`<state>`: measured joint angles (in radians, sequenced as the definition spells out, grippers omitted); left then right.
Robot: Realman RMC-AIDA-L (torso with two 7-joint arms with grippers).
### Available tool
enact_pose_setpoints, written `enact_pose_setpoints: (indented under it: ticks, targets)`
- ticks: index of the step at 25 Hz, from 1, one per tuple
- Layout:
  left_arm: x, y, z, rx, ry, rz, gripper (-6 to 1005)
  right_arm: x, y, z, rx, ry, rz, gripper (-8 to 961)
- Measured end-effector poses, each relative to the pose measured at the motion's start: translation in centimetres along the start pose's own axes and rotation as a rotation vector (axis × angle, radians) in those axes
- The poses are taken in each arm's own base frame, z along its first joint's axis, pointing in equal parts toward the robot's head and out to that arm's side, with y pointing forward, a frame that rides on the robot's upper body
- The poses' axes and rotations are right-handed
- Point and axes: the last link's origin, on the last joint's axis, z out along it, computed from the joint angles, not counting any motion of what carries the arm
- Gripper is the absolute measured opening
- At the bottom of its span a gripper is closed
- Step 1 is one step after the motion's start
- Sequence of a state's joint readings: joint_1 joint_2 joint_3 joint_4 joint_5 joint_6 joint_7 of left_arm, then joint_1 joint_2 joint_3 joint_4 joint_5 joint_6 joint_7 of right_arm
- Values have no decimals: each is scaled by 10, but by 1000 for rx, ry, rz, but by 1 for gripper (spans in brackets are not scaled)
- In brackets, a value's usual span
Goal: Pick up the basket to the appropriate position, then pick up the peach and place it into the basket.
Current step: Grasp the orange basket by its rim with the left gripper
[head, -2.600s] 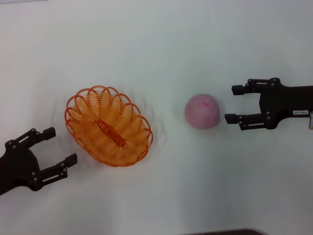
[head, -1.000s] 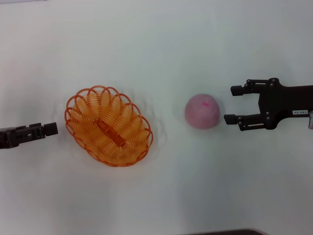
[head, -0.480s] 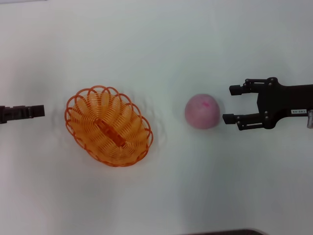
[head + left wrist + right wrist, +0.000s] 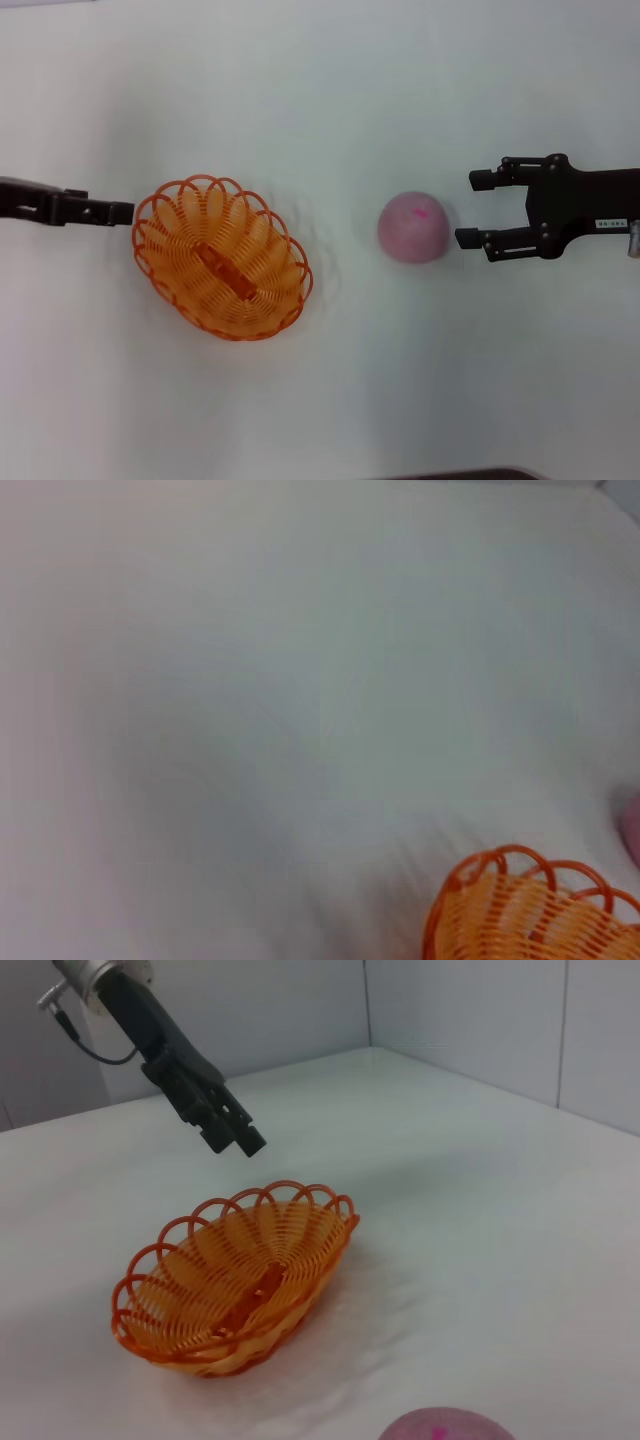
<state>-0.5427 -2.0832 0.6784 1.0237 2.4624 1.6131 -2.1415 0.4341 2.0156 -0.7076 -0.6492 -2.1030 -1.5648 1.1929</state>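
The oval orange wire basket (image 4: pixel 222 257) lies on the white table, left of centre, and also shows in the right wrist view (image 4: pixel 235 1285) and the left wrist view (image 4: pixel 530 910). The pale pink peach (image 4: pixel 413 227) sits to its right, with a sliver in the right wrist view (image 4: pixel 445 1427). My left gripper (image 4: pixel 122 212) is turned edge-on at the basket's left rim; the right wrist view shows this left gripper (image 4: pixel 232 1136) hovering just above that rim. My right gripper (image 4: pixel 470 210) is open and empty, its fingertips just right of the peach.
The bare white table (image 4: pixel 330 90) spreads around both objects. Grey walls (image 4: pixel 470 1020) stand behind the table in the right wrist view. A dark edge (image 4: pixel 450 474) shows at the table's front.
My left gripper has risen from the lower left, turned edge-on and moved right to the basket's left rim. The right gripper, basket and peach have stayed put.
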Motion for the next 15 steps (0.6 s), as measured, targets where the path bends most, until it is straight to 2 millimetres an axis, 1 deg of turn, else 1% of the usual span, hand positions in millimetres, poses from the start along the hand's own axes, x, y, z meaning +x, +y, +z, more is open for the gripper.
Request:
enact_pose_setpoints:
  ticks: [3, 4, 5, 8, 15]
  targets:
    - [10, 6, 7, 24, -21, 68, 858, 0, 0, 0, 1, 0, 0, 834]
    - [15, 12, 12, 24, -49, 113, 858, 0, 0, 0, 2, -1, 2, 834]
    - [15, 12, 12, 24, -49, 113, 858, 0, 0, 0, 2, -1, 2, 834]
    - [23, 21, 20, 30, -99, 179, 859, -1, -1, 0, 3, -3, 7, 834]
    - [42, 29, 35, 114, -178, 272, 858, -1, -1, 1, 3, -4, 7, 833]
